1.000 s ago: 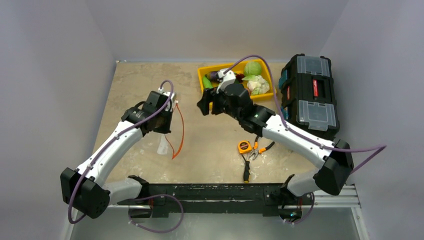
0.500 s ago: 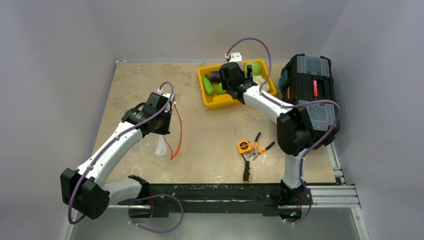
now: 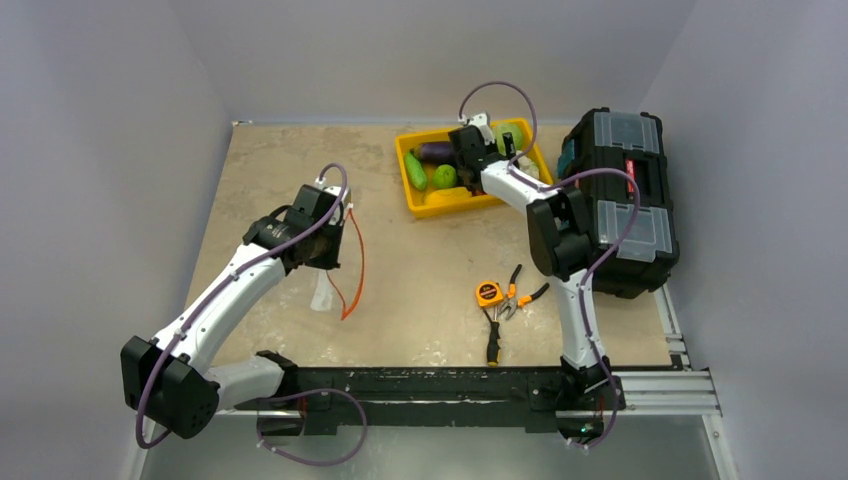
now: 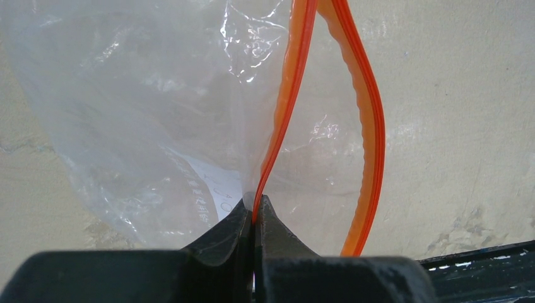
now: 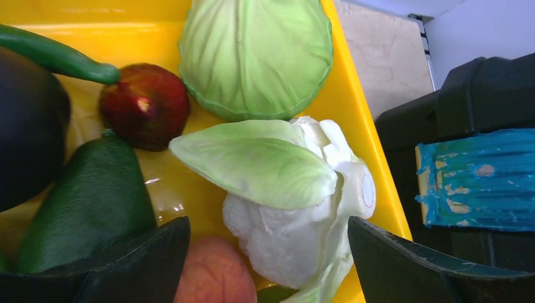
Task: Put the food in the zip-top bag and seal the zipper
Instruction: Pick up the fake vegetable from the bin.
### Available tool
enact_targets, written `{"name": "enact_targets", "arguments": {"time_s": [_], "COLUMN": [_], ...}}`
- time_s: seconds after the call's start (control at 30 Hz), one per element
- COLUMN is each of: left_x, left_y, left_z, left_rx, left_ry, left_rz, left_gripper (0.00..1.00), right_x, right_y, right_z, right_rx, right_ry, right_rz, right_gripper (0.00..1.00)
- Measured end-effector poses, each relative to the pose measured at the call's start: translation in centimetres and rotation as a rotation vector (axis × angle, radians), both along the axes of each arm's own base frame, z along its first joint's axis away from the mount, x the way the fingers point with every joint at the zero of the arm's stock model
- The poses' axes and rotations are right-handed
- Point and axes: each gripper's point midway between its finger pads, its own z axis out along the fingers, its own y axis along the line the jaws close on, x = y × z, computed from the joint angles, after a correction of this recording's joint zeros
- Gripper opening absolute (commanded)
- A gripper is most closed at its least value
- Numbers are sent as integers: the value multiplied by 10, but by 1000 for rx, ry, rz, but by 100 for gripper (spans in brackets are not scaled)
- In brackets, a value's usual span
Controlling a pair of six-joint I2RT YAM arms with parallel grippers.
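1. Beige, scuffed tabletop [image 3: 430,250] between pale walls, with both arm bases at its near edge. A yellow tray [image 3: 440,206] sits at the far side, and a black toolbox [image 3: 620,190] stands just beside it on the right.
2. The left gripper [image 4: 254,205] has its fingers pressed together on one lip of the zipper [image 4: 290,107]. The other lip bows away, so the mouth of the zip-top bag [image 4: 145,126] gapes. This hold probably serves to keep the opening presented for loading.
3. The bag hangs below the left gripper at the left-centre of the table, well apart from the tray. It looks empty; only a white label shows through the film. Whether its lower end rests on the table cannot be told.
4. All the food lies in the tray:
   - cauliflower [image 5: 344,189]
   - cabbage [image 5: 255,53]
   - dark red piece [image 5: 145,104]
   - dark green avocado-like piece [image 5: 88,202]
   - eggplant [image 5: 28,126]
   - peach-coloured piece [image 5: 211,274]
5. The right gripper [image 5: 268,227] is over the tray with its fingers spread wide, one on each side of the cauliflower. No contact is visible. It looks lined up for a first pick.
6. A tape measure [image 3: 489,294] and pliers [image 3: 518,292] lie on the table between the arms and play no part in the task.
7. The task appears barely started: nothing is bagged and the zipper is open. The cauliflower's loose leaf may catch on the bag's mouth.
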Motion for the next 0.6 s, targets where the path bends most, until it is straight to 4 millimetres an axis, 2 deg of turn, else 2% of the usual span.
{"name": "enact_targets", "arguments": {"time_s": [0.13, 0.27, 0.37, 0.5, 0.6], "left_x": [0, 0, 0, 0, 0], "left_y": [-1, -1, -1, -1, -1], "left_z": [0, 0, 0, 0, 0], "left_rx": [-2, -6, -6, -7, -6], "left_ry": [0, 2, 3, 3, 3], "left_rz": [-2, -4, -5, -5, -5], "left_gripper": [0, 0, 0, 0, 0], "right_x": [4, 6, 9, 12, 14], "right_y": [-9, -12, -13, -15, -17], "right_z": [-16, -13, -14, -15, -13], "right_rx": [-39, -72, -93, -122, -144], "right_ry": [18, 15, 14, 14, 10], "right_rz": [-26, -32, -34, -35, -39], "right_gripper": [94, 93, 88, 71, 54]}}
